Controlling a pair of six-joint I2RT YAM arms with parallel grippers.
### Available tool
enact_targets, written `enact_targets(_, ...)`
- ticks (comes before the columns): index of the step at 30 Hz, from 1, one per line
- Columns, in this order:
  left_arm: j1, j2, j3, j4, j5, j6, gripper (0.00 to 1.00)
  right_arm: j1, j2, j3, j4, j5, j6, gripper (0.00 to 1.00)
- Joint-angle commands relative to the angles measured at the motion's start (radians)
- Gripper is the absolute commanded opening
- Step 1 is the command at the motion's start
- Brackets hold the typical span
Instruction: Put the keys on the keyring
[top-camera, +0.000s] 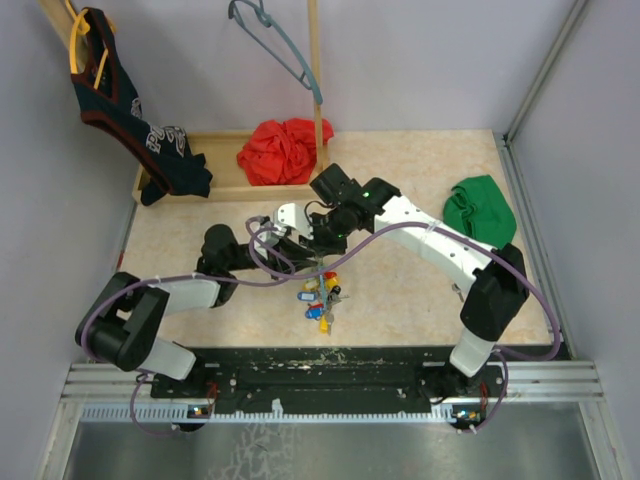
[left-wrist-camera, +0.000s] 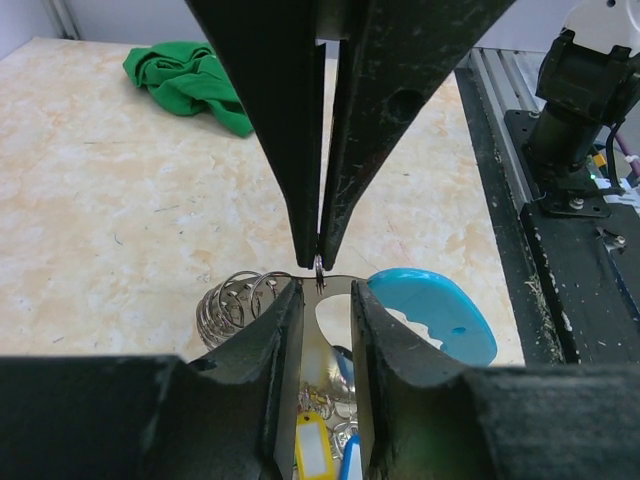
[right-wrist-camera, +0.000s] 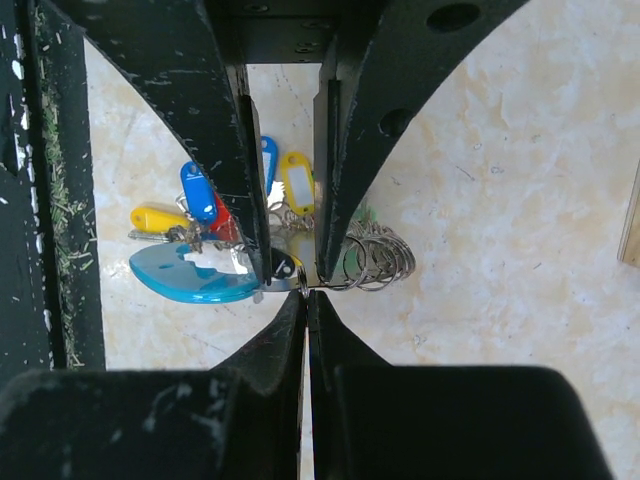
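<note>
The right gripper (left-wrist-camera: 318, 258) is closed tight, its tips pinching the thin grey wire of the keyring (left-wrist-camera: 430, 320) just beside the light-blue section; the left gripper (left-wrist-camera: 325, 292) meets it tip to tip from the opposite side, jaws partly parted with the wire running across the gap, and whether they press on it I cannot tell; a stack of small split rings (left-wrist-camera: 235, 300) sits on the wire just outside the left fingers; the keys (right-wrist-camera: 198, 190), tagged blue, yellow and red, bunch beneath the ring near the middle of the table (top-camera: 420, 290); a green cloth (left-wrist-camera: 190, 80) lies well apart.
</note>
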Motion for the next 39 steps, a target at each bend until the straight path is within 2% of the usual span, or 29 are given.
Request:
enact_targets(1,-0.004,-0.037,-0.01,0.053,0.021,0.002,0.28,0.017,-0.003,0.015,0.04,0.011,-0.005,0.0)
enact_targets(3,-0.003,-0.035,-0.006,0.053,0.023,-0.002,0.21,0.016,-0.001,0.018,0.038,0.002,-0.005,0.0)
enact_targets(6,-0.003,-0.034,0.002,0.05,0.022,-0.004,0.15,0.016,0.004,0.023,0.03,-0.001,-0.005,0.0)
enact_targets(12,-0.003,-0.022,0.016,0.04,0.021,-0.01,0.11,0.019,0.009,0.026,0.024,-0.009,-0.005,0.0)
enact_targets(18,-0.004,-0.013,0.021,0.067,0.03,-0.042,0.15,0.028,0.028,0.038,0.012,-0.004,-0.003,0.0)
enact_targets(20,-0.005,-0.002,0.022,0.093,0.033,-0.064,0.12,0.032,0.038,0.045,0.009,-0.004,0.0,0.0)
enact_targets(22,-0.006,0.009,0.02,0.116,0.032,-0.081,0.02,0.041,0.045,0.055,0.003,-0.005,0.001,0.0)
enact_targets(25,-0.005,0.013,0.008,0.155,0.017,-0.091,0.0,0.041,0.04,0.044,0.007,0.005,0.024,0.02)
enact_targets(28,-0.002,0.019,-0.027,0.215,-0.015,-0.088,0.0,0.036,-0.017,-0.016,0.054,0.031,0.065,0.14)
enact_targets(31,0.001,0.04,-0.063,0.312,-0.034,-0.124,0.0,0.014,-0.122,-0.097,0.13,0.012,0.121,0.2)
enact_targets(39,0.005,0.161,-0.118,0.663,-0.008,-0.226,0.0,-0.125,-0.387,-0.419,0.511,-0.183,0.276,0.24)
